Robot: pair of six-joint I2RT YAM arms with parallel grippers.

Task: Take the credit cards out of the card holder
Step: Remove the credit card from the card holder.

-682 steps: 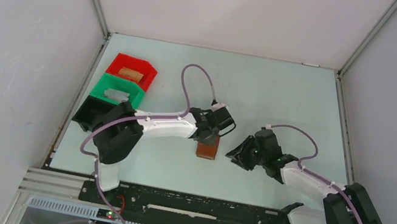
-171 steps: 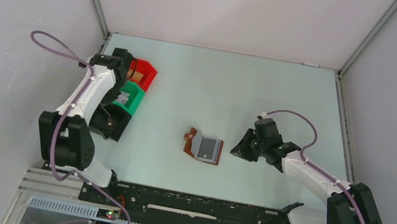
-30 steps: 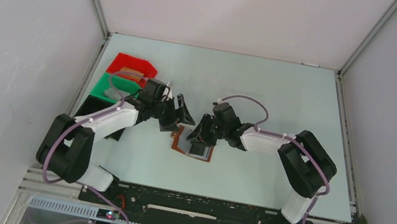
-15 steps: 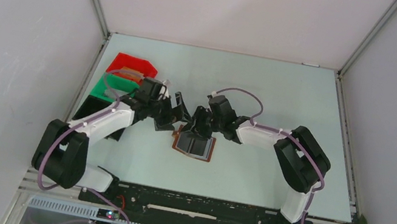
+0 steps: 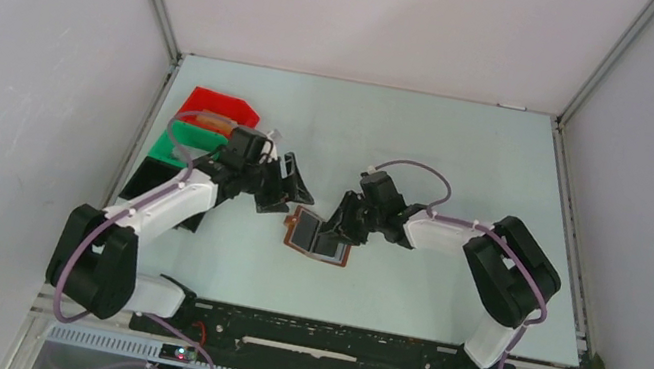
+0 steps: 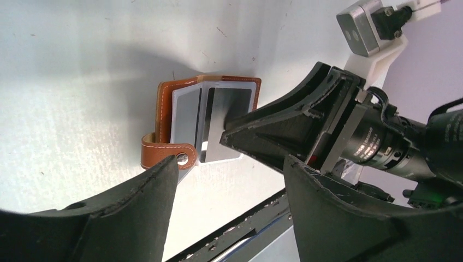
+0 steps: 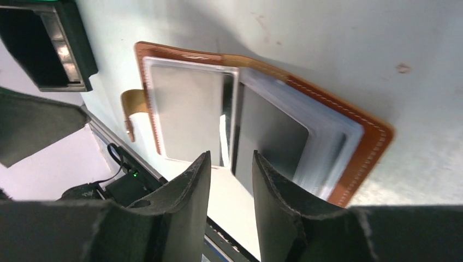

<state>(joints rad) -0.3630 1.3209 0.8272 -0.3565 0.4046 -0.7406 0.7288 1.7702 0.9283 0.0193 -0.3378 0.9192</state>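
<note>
Card holder (image 5: 305,233) lies open on surface (image 5: 430,152). Left hand (image 5: 290,192) spread wide, empty, near it. Right hand (image 7: 231,161) narrowly parted over middle fold; cannot tell if gripping.

we find no text we can read here. faint white print runs along the right arm's black wrist housing (image 6: 377,146), too small to make out.

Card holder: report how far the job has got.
Done: the card holder lies open on the table. In hand: the right gripper, jaws slightly apart, noses at the centre fold beside the dark grey card; the left gripper hovers open by the strap side. Left: that card sits in its pocket, so pulling the cards out remains.
</note>
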